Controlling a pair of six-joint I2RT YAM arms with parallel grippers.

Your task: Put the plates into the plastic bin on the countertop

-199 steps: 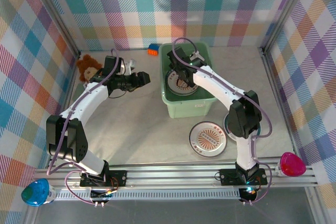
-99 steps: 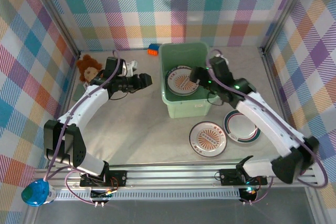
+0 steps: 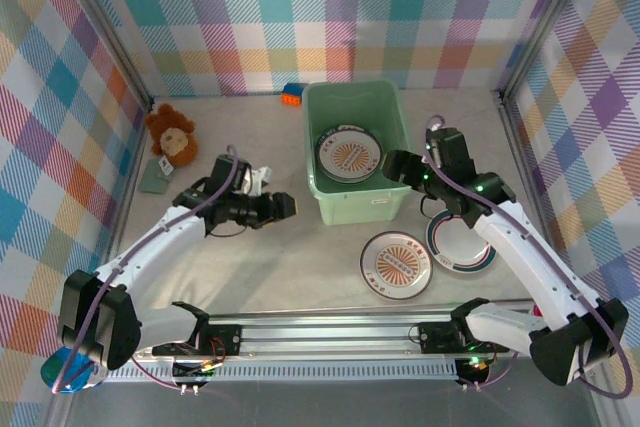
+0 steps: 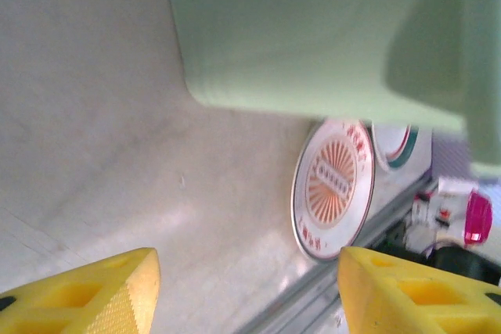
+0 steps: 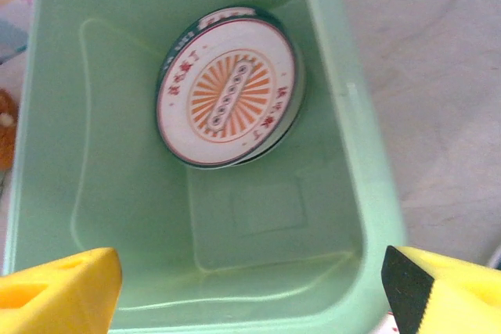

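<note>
The mint-green plastic bin (image 3: pixel 355 197) stands at the back middle of the countertop (image 3: pixel 270 267) and holds a stack of plates (image 3: pixel 348 155), topped by an orange sunburst one (image 5: pixel 227 87). Another sunburst plate (image 3: pixel 397 264) lies on the countertop in front of the bin, and a teal-rimmed plate (image 3: pixel 462 247) sits to its right, partly under my right arm. My right gripper (image 3: pixel 395 165) hangs open over the bin's near right rim (image 5: pixel 368 217), nothing between its fingers. My left gripper (image 3: pixel 283 207) is open and empty, low beside the bin's front left corner (image 4: pixel 313 37), facing the sunburst plate (image 4: pixel 333 185).
A stuffed lion (image 3: pixel 170 132) and a small green card (image 3: pixel 155 175) lie at the back left. A blue-orange block (image 3: pixel 292 94) sits to the left of the bin's back left corner. The metal rail (image 3: pixel 330 332) runs along the near edge. Plaid walls close three sides.
My right gripper has drawn back out of the bin to its near right rim, leaving the plates stacked inside. My left arm has swung nearer, towards the bin's front left corner.
</note>
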